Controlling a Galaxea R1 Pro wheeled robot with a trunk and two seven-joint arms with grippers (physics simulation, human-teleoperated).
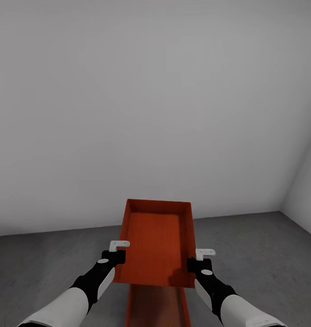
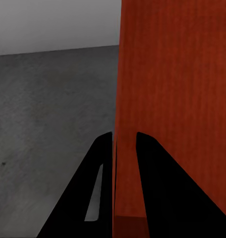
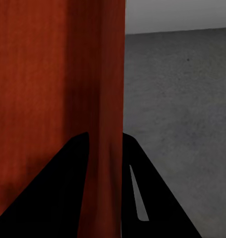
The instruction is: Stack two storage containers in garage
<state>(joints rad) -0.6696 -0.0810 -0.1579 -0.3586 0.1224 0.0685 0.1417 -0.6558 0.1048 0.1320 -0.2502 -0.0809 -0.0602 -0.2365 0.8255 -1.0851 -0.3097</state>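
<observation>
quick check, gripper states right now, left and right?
Left gripper: closed on the left wall of the held storage container.
Right gripper: closed on the same container's right wall.

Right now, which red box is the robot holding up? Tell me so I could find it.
Look at the grey floor in front of the plain grey wall. Two orange-red boxes sit in the middle. The held box is the upper one, pinched on its side walls by the left gripper and the right gripper; the other box lies beneath it, mostly hidden.
</observation>
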